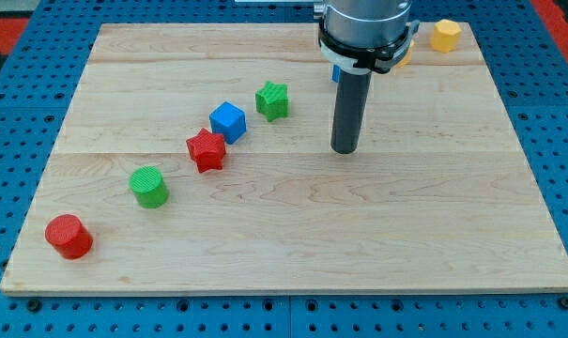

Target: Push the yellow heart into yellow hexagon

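You have a pale wooden board [293, 235] lying on a blue pegboard surface [21, 56], and most of the blocks run in a diagonal line from the view's bottom left up toward the middle. Lowest and furthest left sits a red cylinder block [69, 236]; up and right of it, a green cylinder block [149, 186]; then a red star block [207, 150] just beside a blue cube block [228, 121], whether touching you cannot tell; then a green star block [273, 99], a little apart from the cube. All of these lie to the view's left of the rod, none between it and the top right corner. The yellow hexagon block [445, 35] sits at the board's top right corner, close to the edge. Just right of the arm's grey collar [366, 28] a sliver of yellow block [406, 52] shows, mostly hidden, shape not readable; a scrap of blue [336, 73] peeks out on the collar's left side, likewise unreadable. No containers on the board. No jaws here, only the dark rod; my tip [345, 150] rests on bare wood near the board's middle, touching no block, well right of the green star and below the hidden yellow piece.
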Robot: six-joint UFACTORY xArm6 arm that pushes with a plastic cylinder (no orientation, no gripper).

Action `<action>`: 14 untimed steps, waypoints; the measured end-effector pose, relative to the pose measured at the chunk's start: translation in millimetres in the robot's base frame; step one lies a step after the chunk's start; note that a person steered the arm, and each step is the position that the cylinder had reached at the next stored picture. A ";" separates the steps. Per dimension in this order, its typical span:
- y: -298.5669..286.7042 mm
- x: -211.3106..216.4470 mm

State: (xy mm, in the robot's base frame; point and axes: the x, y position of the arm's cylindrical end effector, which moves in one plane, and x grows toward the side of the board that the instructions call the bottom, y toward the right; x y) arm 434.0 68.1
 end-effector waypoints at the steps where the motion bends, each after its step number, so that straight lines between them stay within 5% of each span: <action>1: -18.7 0.0; 3: 54.8 -26.9; 6: 255.5 -204.4; 8: 219.8 -240.2; 10: 83.4 -158.9; 11: 60.3 -140.0; 14: 61.3 -190.2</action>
State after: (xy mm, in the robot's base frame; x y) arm 243.8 129.4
